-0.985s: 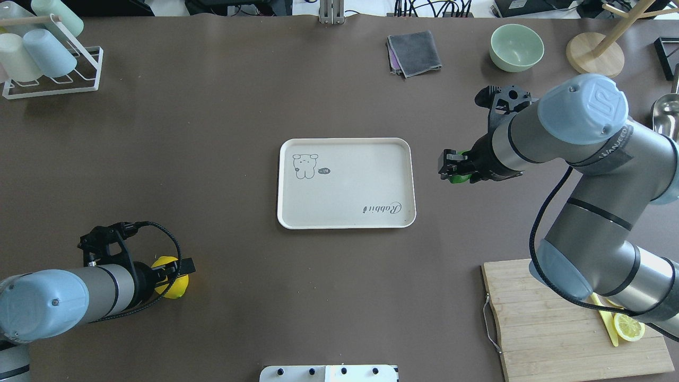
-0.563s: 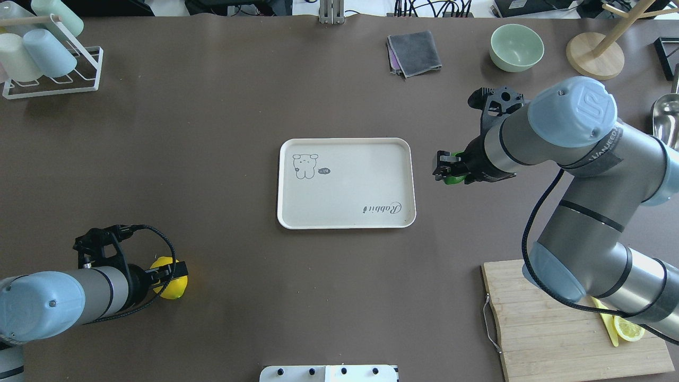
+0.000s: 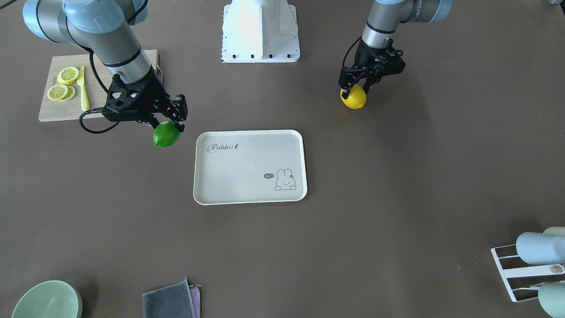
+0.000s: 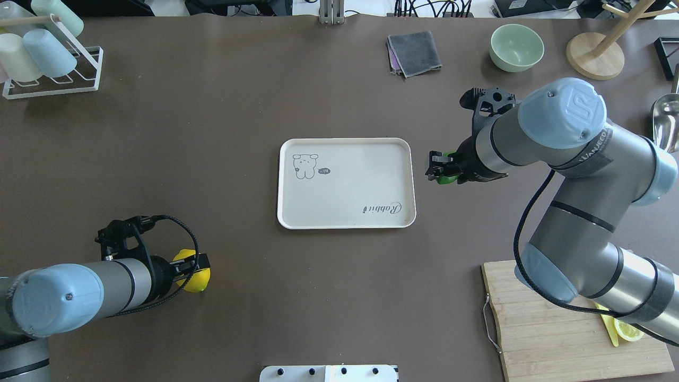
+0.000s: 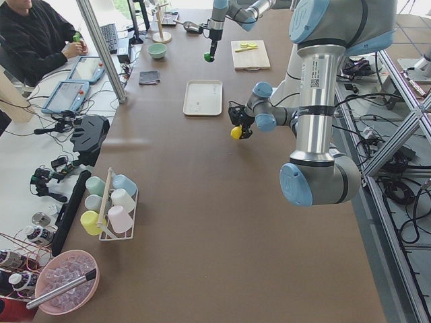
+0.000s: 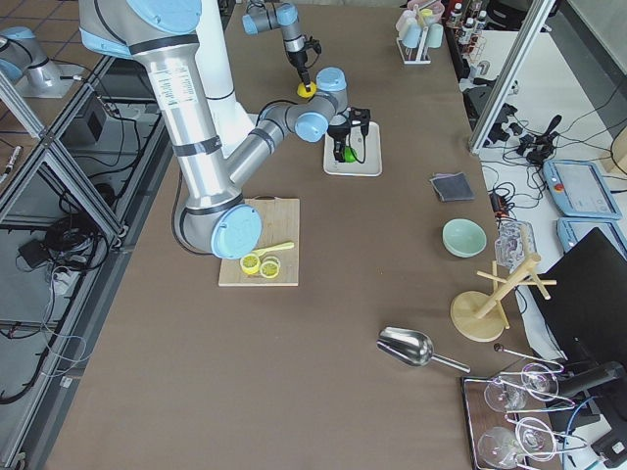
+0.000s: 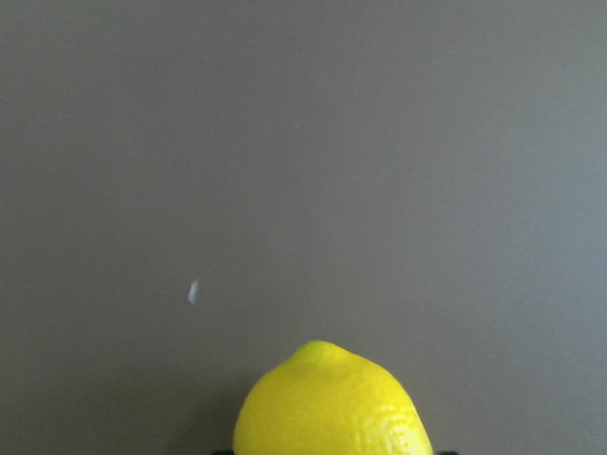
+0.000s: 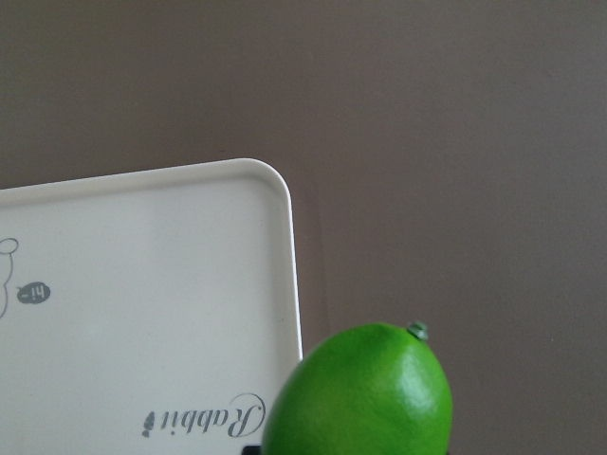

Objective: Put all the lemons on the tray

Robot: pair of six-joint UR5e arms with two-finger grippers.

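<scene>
2 lemons (image 3: pixel 353 99), 1 tray (image 3: pixel 245 170)

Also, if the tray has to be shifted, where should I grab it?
Pinch the tray by its raised rim midway along one side, from above, one finger inside: it lies flat on the table, so only the rim gives an edge.

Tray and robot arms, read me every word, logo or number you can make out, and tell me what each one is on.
"Rabbit": script lettering in one corner of the tray.
"hi": in the small speech bubble beside the bunny drawing.
"UR": raised logo on the right arm's blue joint cap.
Lettering on the grey band below that cap: too blurred to read with certainty.
</scene>
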